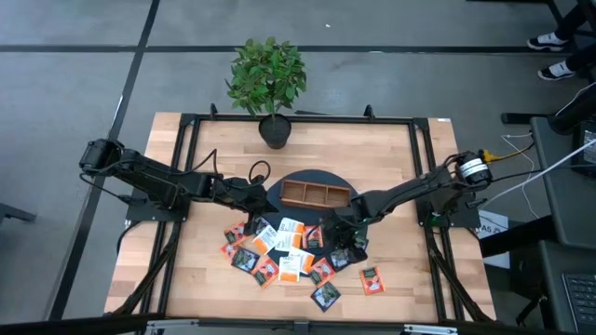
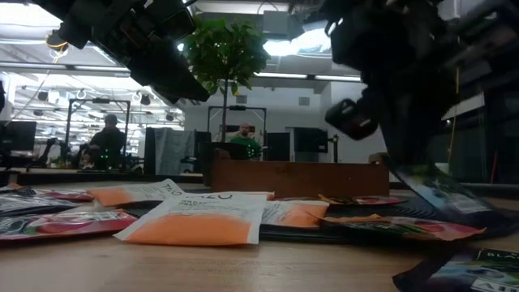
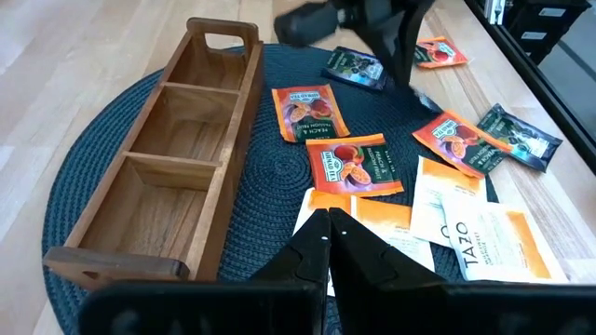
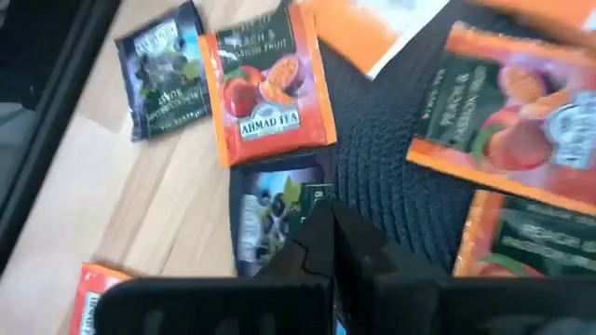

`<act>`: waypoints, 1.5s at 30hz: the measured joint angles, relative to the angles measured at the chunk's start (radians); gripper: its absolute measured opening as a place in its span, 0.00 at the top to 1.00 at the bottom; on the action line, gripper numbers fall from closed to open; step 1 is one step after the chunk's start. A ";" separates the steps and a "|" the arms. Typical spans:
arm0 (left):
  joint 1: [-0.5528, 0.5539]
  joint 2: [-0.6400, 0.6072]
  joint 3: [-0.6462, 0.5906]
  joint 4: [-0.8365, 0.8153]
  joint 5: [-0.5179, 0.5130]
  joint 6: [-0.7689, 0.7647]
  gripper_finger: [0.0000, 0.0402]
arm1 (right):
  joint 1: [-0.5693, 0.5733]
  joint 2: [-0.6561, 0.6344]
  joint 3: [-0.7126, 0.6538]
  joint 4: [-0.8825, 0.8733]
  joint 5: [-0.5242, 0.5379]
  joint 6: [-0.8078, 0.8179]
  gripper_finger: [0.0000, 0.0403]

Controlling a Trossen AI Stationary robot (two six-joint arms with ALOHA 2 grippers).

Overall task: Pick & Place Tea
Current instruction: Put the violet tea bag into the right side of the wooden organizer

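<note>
Right tool [image 4: 326, 228] pinching dark sachet [image 4: 275, 219] at mat's edge [image 4: 391, 186]

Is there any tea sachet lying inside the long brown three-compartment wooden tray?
No: in the left wrist view all three compartments of the wooden tray show bare wood, and the tea sachets lie beside it on the dark round woven mat.
</note>
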 joint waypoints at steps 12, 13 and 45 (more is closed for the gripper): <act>0.000 0.000 0.000 0.000 0.000 0.012 0.99 | -0.016 -0.226 0.001 -0.099 0.108 0.059 1.00; 0.000 0.000 0.000 0.000 0.000 0.012 0.99 | -0.016 -0.248 0.001 -0.107 0.127 0.071 1.00; 0.000 0.000 0.000 0.000 -0.035 0.049 0.99 | -0.322 -0.361 0.002 -0.231 0.260 -0.020 1.00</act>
